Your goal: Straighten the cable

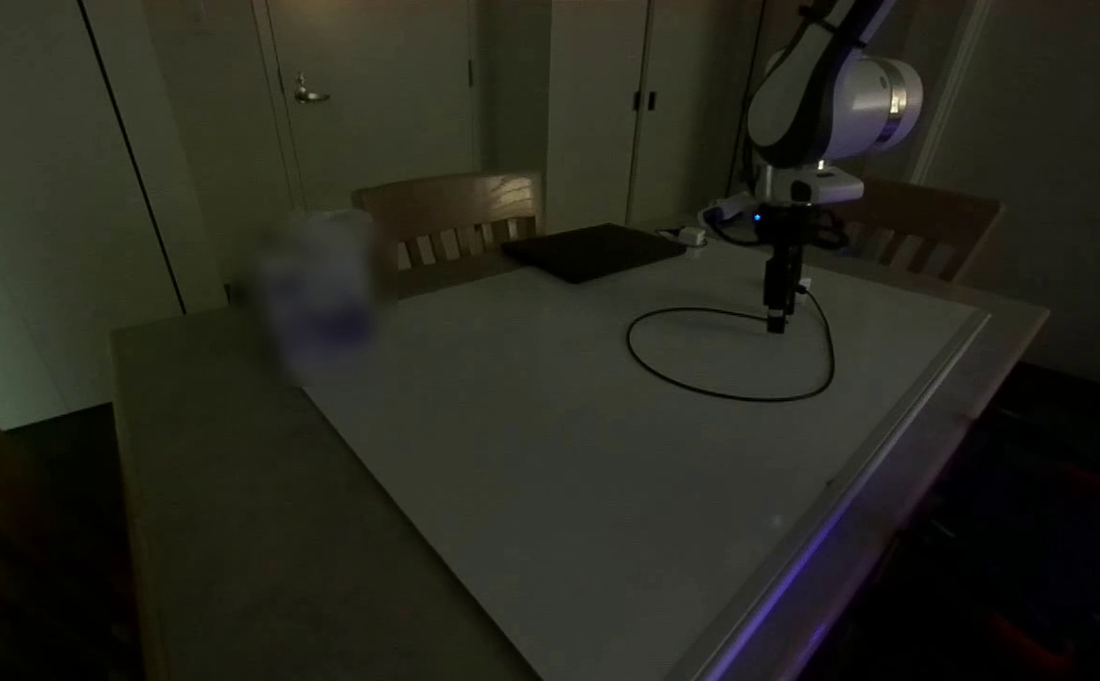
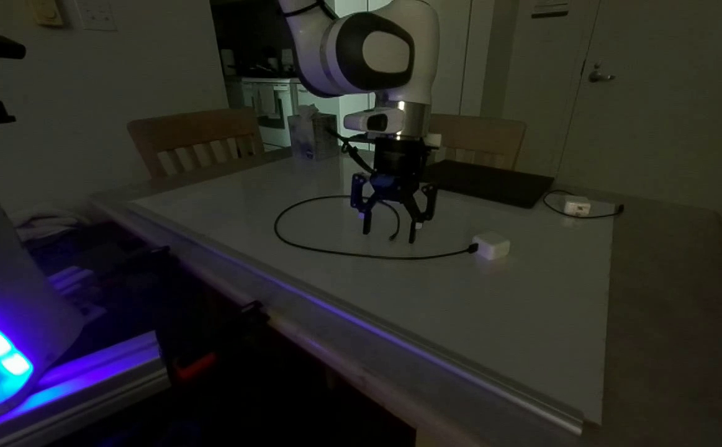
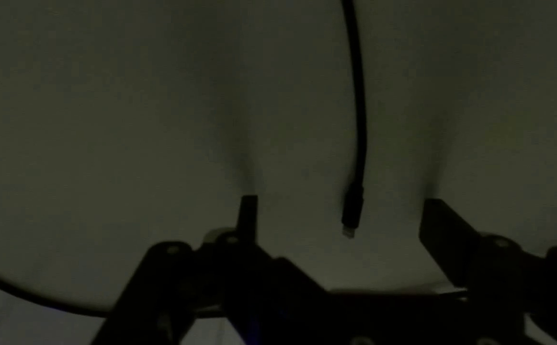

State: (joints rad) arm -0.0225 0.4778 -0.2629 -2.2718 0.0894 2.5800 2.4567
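Observation:
The black cable lies in a wide open loop on the white board; it shows in both exterior views [image 1: 767,399] [image 2: 361,255]. Its one end is fixed to a white adapter block [image 2: 491,246]. The other end, a small plug with a pale metal tip [image 3: 348,232], lies free. My gripper [image 2: 390,234] points straight down, low over the board, also in an exterior view [image 1: 776,326]. In the wrist view the gripper [image 3: 340,199] is open, with the cable end [image 3: 358,96] between its fingers, apart from both. My gripper's body hides part of the loop there.
A flat dark pad [image 1: 597,251] lies at the back of the board [image 2: 541,298]. Beside it is a second small white block [image 2: 577,206] with a short black cord. A tissue box [image 2: 314,133] stands at the table's end. A raised metal rail [image 2: 435,360] runs along one board edge.

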